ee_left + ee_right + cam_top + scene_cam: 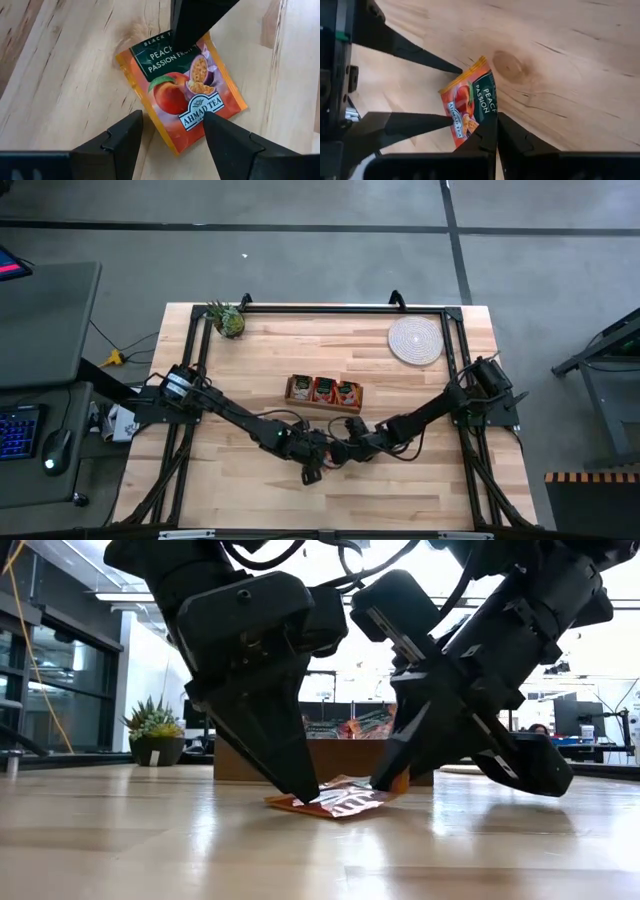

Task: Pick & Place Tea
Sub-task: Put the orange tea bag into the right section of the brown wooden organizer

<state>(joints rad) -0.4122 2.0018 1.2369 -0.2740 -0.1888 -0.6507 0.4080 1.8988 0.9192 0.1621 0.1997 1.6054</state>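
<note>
**Sachet pinched at one edge, both claws crowded over it**

Counter (250,500) of pale wood carries everything inspected. Toward its far side lies the long wooden box (323,391), with sachets showing in all three compartments; a round woven mat (415,340) sits in the far right corner and a small potted plant (228,319) in the far left.

Both arms meet near the counter's middle, on the near side of the box. The left claw (172,132) stands with its fingers apart, straddling one end of the tea sachet (182,92) without gripping it. The right claw (496,131) has its fingers together, clamped on the sachet's opposite edge. In the low view that edge appears slightly raised while the rest lies flat on the counter.

Risks, as judged:
- The right claw's hold is on a thin margin only; a quick lift could let the sachet slip out or tear.
- The left claw's fingertips sit at or on the sachet; should they press down while the right arm lifts, the packet may be pinned and pulled free.
- The claws are very close together; any sideways move risks contact between them.

Legible print on the sachet: "BLACK T…", "PEACH & PASSION FRUIT" (partly hidden), and brand "AHMAD TEA".
</note>
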